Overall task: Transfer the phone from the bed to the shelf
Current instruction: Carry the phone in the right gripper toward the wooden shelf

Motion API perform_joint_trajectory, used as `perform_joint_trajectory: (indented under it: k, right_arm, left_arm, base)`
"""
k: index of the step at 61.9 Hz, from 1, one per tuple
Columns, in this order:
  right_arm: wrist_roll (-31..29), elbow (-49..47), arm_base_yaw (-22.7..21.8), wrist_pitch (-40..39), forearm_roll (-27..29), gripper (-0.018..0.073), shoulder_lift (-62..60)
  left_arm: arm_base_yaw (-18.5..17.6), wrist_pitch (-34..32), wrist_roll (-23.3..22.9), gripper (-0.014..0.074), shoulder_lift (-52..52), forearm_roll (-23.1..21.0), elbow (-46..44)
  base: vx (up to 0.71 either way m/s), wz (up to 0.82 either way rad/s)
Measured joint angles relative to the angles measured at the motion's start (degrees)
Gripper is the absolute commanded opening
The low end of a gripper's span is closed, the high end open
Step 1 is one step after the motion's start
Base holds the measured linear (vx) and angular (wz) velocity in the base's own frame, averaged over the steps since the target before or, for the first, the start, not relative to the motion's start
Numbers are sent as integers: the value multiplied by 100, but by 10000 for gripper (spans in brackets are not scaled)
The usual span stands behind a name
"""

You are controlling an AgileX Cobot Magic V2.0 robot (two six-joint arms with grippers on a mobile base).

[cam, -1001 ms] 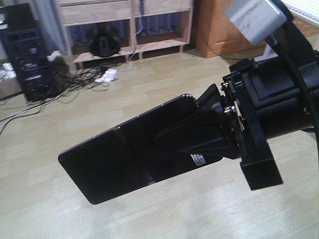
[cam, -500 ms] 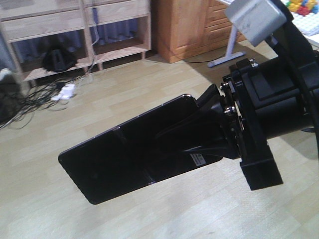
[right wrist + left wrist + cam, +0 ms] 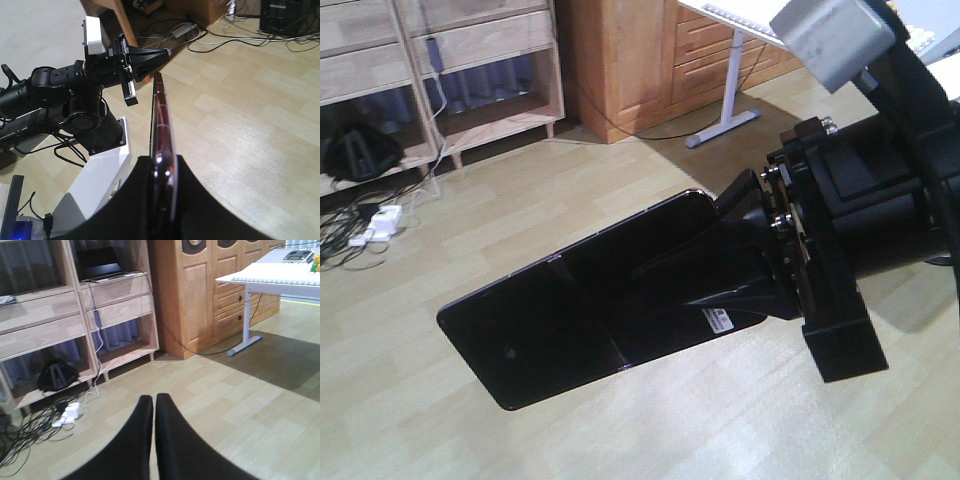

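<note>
Gripping the phone (image 3: 550, 320) by one short end, the right gripper (image 3: 692, 272) is clamped on it: one black finger lies flat on the glossy face, the other is hidden behind. The phone hangs in the air over bare pale floor (image 3: 650, 430), tilted, w/ its free end down-left. Only writing visible is a small white sticker (image 3: 718, 320) at the held end; its print is too small to read, and it's partly tucked under the finger. A seam line crosses the phone's middle. In the right wrist view the phone shows edge-on, w/ a pinkish rim.

The left gripper (image 3: 153, 399) is pinched closed w/ nothing in it, fingertips touching or nearly so. Its body is out of its own cam's frame. From the right wrist view it points toward the phone's far end; how close it is can't be told.

The right arm is cut off at the frame's right edge. The shelf (image 3: 45, 335) unit stands at the back-left, well apart from the phone, w/ a laptop (image 3: 102, 265) on an upper plank. Cables and a white power strip (image 3: 67, 415) clutter the floor at its foot. To the right are a wood cabinet (image 3: 200, 295) and a white desk (image 3: 270, 277); the floor between them and the phone is open.
</note>
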Motion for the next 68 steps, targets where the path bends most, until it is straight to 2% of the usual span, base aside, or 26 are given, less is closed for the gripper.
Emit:
perform_joint_trajectory:
  k: [68]
  right_arm:
    - [0, 0, 0, 0, 0, -2, 0]
  left_arm:
    - [0, 0, 0, 1, 0, 0, 0]
  base:
    - [35, -1]
